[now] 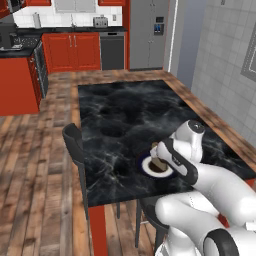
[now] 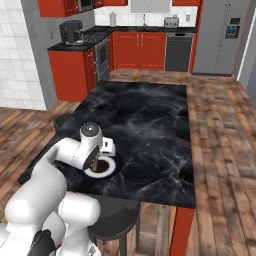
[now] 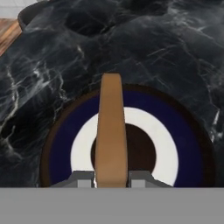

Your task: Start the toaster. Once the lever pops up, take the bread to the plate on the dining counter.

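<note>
Since the plate (image 3: 192,148) lies lower centre of the frame, the claw (image 3: 112,177), clamping the bread (image 3: 111,131) edge-on, hangs right above it on the black surface (image 3: 166,52), apparently ready to let go.

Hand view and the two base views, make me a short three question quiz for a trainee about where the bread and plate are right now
1. True or false: the bread lies flat on the plate.
2. What grips the bread? A) nothing B) the fingers of the gripper C) the toaster
3. Fill in: the plate rests on the ____ counter.

Key
1. False: the slice stands on edge above the plate's dark brown centre, clamped between the fingers.
2. B
3. dining; the plate sits near its close edge in both base views, while the toaster stands far back on the kitchen worktop.
</note>
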